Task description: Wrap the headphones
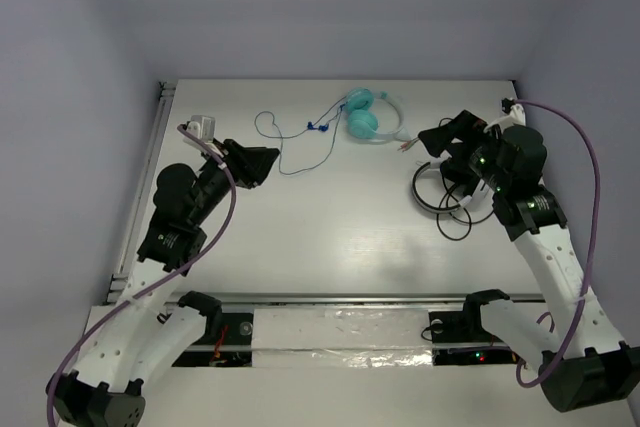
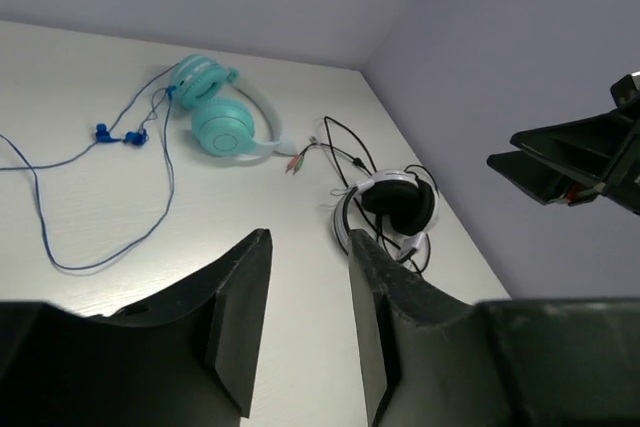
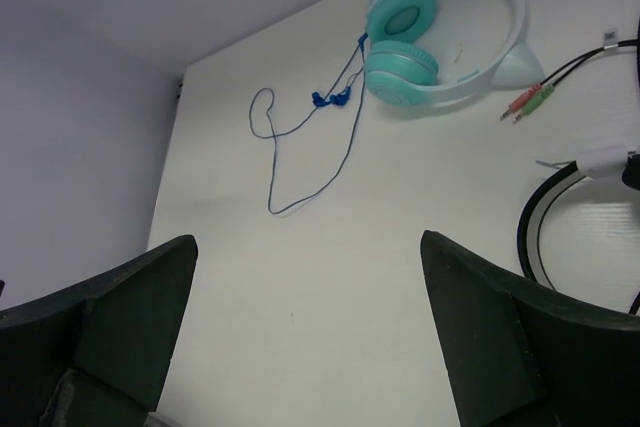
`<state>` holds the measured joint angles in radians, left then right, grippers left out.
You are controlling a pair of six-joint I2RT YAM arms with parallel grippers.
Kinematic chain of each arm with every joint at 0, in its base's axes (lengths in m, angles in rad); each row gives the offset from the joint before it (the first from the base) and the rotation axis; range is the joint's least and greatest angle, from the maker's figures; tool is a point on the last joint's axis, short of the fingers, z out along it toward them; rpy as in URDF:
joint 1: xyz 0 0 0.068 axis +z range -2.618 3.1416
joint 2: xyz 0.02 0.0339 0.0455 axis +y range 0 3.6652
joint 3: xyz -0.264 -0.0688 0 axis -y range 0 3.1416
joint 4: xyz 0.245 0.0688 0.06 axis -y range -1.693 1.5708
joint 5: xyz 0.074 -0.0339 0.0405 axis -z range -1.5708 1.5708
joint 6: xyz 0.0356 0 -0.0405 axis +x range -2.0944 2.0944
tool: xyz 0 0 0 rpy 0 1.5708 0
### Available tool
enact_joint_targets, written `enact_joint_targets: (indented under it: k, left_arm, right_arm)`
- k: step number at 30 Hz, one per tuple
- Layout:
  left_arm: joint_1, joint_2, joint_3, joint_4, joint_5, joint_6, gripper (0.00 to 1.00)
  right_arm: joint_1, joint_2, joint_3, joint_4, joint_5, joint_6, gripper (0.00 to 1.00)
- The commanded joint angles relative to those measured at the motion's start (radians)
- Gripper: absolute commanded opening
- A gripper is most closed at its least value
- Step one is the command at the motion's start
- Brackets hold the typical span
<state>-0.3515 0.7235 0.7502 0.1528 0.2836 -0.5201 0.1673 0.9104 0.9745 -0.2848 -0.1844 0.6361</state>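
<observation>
1. Position: the headphones (image 1: 422, 195) lie flat on the table (image 1: 330, 247) at about 3 o'clock in the top view. They sit under the right gripper (image 1: 450, 133), which hovers above them without touching.
2. Their cable (image 3: 590, 60) is loose. Loops spill toward 6 o'clock, and one run leads toward 11 o'clock, ending in the pink and green plugs (image 3: 527, 104). We judge that no wrapping is done yet.
3. The right gripper's fingers stand wide apart with nothing between them. The left gripper (image 1: 268, 165) hangs at 9 o'clock, well apart from the headset, with a narrow gap and nothing in it.
4. We take the step in hand to be the first grasp. To do it well, we would have one gripper steady the headband and the other pinch the cable close to where it leaves the earcup. That way each turn winds snug and does not drag the whole set across the table. We would gather the plug end last.
5. The headband's curve bulges toward 9 o'clock and the earcups sit toward 3 o'clock, so we read the long axis as running 9 to 3. The right arm hides part of the set, so this is approximate.
6. Further out, the teal headphones (image 1: 365, 119) lie at 12 o'clock, near the plugs, and the cable of the blue earbuds (image 3: 322, 100) trails toward 10 o'clock. We should keep our cable clear of both.
</observation>
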Motion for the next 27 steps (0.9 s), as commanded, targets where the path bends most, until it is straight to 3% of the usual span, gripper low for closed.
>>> enact_joint_targets:
  k: [1,3,4,6,7,9,14,16,17,18,19,20,22,24,25,27]
  left_arm:
    - [-0.009,0.02,0.063,0.045,-0.004,-0.018,0.33]
    - [-0.082,0.062,0.066,0.065,-0.023,-0.04,0.26]
    - [-0.133,0.097,0.066,0.073,-0.1,-0.041,0.21]
    - [-0.333,0.146,0.08,0.079,-0.229,-0.032,0.2]
    - [-0.395,0.18,0.093,0.07,-0.371,-0.014,0.18]
    - [-0.514,0.295,0.142,0.044,-0.473,-0.012,0.16]
    - [-0.661,0.595,0.285,0.032,-0.609,0.04,0.04]
    - [-0.734,0.7,0.43,-0.01,-0.679,0.072,0.0]
    - [-0.751,0.803,0.525,-0.063,-0.699,0.08,0.0]
    - [-0.765,0.848,0.563,-0.079,-0.707,0.084,0.0]
    - [-0.774,0.894,0.596,-0.085,-0.713,0.083,0.0]
    - [-0.784,0.974,0.624,-0.097,-0.71,0.08,0.0]
    - [-0.784,1.052,0.726,-0.125,-0.696,0.057,0.0]
    - [-0.784,1.166,0.794,-0.153,-0.704,0.043,0.12]
    - [-0.784,1.207,0.883,-0.192,-0.701,0.026,0.23]
    - [-0.784,1.322,0.972,-0.265,-0.719,0.009,0.33]
  right_arm:
    - [0.011,-0.022,0.053,0.052,-0.062,-0.009,1.0]
    - [0.02,-0.022,0.078,0.053,-0.052,-0.025,1.0]
    - [0.02,-0.013,0.101,0.036,0.006,-0.038,1.0]
    - [0.02,0.001,0.222,-0.044,0.093,-0.064,1.0]
    - [0.02,0.005,0.265,-0.056,0.153,-0.07,1.0]
    - [0.02,0.002,0.357,-0.034,0.152,-0.094,1.0]
    - [0.02,0.044,0.467,-0.039,0.174,-0.112,1.0]
    - [0.02,0.048,0.475,-0.027,0.133,-0.121,1.0]
    - [0.02,0.051,0.471,-0.007,0.091,-0.116,0.87]
    - [0.02,0.051,0.471,0.004,0.091,-0.112,0.87]
    - [0.02,0.053,0.469,0.004,0.079,-0.104,0.15]
    - [0.02,0.056,0.474,-0.002,0.088,-0.096,0.0]
    - [0.02,0.064,0.486,-0.024,0.096,-0.108,0.0]
    - [0.02,0.067,0.486,-0.028,0.082,-0.107,0.04]
    - [0.02,0.064,0.481,-0.024,0.063,-0.102,0.2]
    - [0.02,0.058,0.463,-0.013,0.051,-0.096,0.36]
